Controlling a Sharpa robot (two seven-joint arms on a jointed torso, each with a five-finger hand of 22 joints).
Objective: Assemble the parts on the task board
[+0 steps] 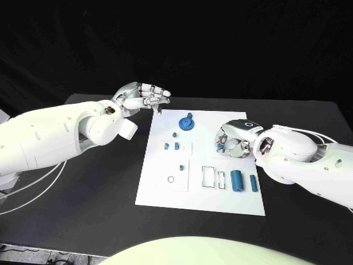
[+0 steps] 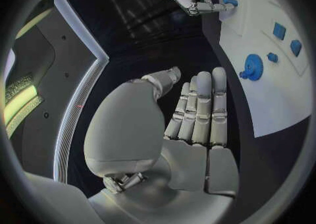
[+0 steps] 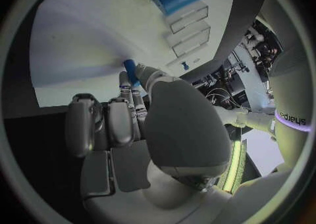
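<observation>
Blue part (image 3: 130, 70) in right robot hand (image 1: 234, 139)

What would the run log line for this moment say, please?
left robot hand: empty, off the board's far corner | right robot hand: pinching blue peg over white board | blue gear: on board

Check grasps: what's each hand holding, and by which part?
Right hand pinches a small blue part by one end, over the board. Left hand holds nothing.
</observation>
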